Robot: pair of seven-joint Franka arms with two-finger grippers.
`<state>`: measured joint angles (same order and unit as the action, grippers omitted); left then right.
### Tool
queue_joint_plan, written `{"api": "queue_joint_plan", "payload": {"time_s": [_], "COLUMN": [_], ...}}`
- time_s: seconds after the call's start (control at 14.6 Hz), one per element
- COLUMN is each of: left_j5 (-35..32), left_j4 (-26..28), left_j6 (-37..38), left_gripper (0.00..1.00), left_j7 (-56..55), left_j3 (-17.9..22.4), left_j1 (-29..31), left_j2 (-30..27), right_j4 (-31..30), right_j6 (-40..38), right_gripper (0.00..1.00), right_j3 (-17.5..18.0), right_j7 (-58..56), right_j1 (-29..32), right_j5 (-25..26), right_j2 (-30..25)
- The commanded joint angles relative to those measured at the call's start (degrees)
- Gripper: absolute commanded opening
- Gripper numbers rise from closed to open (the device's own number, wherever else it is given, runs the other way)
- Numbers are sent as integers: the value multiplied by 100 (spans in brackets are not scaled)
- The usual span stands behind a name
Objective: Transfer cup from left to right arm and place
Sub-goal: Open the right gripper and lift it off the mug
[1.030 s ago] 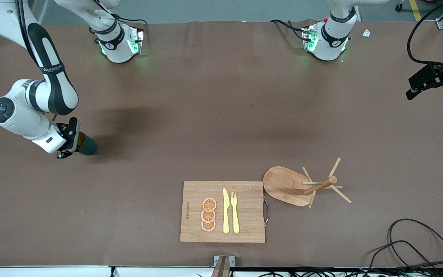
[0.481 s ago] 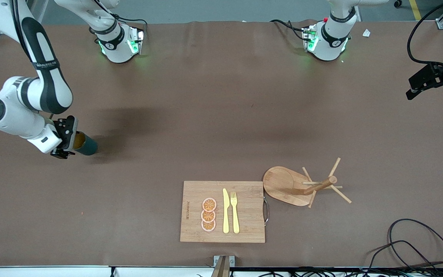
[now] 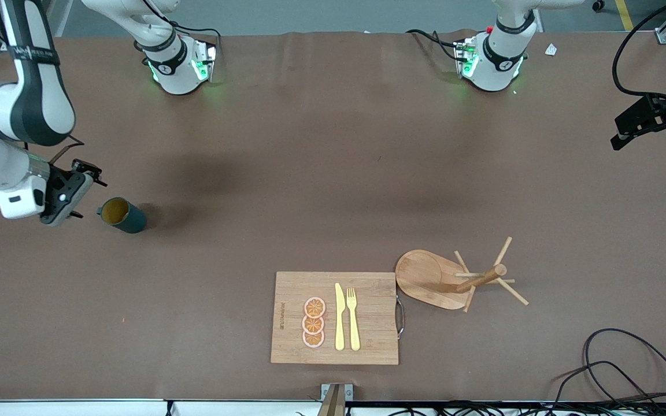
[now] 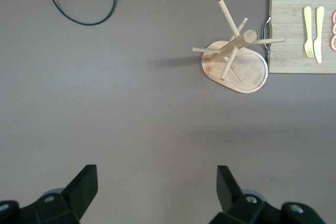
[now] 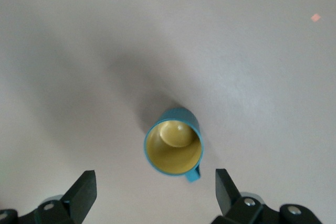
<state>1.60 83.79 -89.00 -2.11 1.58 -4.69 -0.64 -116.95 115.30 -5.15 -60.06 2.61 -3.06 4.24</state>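
Note:
The cup (image 3: pixel 122 215) is a small dark teal mug with a yellowish inside. It stands upright on the brown table near the right arm's end. My right gripper (image 3: pixel 81 193) is open and empty, up in the air just beside the cup and clear of it. In the right wrist view the cup (image 5: pixel 173 148) shows below the open right gripper (image 5: pixel 155 187), with its handle nearest the fingers. My left gripper (image 4: pixel 156 179) is open and empty, high over bare table. It is at the right edge of the front view, and the left arm waits.
A wooden board (image 3: pixel 367 346) with a yellow knife, a fork and orange slices lies near the table's front edge. A wooden mug tree (image 3: pixel 443 277) stands beside it and shows in the left wrist view (image 4: pixel 233 61). Black cables (image 3: pixel 628 370) lie at the left arm's end.
My right gripper has opened, let go of the cup and drawn back up and away toward the right arm's end. The cup stays standing on the table.

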Motion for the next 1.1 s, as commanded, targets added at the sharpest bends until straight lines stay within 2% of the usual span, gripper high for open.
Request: {"api": "queue_joint_plan", "payload": {"time_s": [0.0,0.41,0.62,0.76,1.03], "left_j5": [60,51,42,42,42], "left_j4": [-65,-65,-91,-179,-179], "left_j6": [-21,-21,-21,-21,-21], "left_gripper": [100,100,100,100,100], "left_j7": [-26,53,70,97,88], "left_j3": [-8,1,-8,0,1], "left_j1": [3,3,-5,3,3], "left_j2": [-7,11,20,46,46], "right_j4": [207,1322,1867,2096,3124], "right_j6": [-454,-2123,-2800,-3117,-3830], "right_gripper": [100,100,100,100,100], "right_j3": [41,49,41,41,-3], "right_j7": [1448,3822,4422,4826,4951], "right_j1": [12,-75,-277,-331,-173], "right_j5": [-11,42,340,376,306], "right_j2": [-370,-415,-389,-398,-126]}}
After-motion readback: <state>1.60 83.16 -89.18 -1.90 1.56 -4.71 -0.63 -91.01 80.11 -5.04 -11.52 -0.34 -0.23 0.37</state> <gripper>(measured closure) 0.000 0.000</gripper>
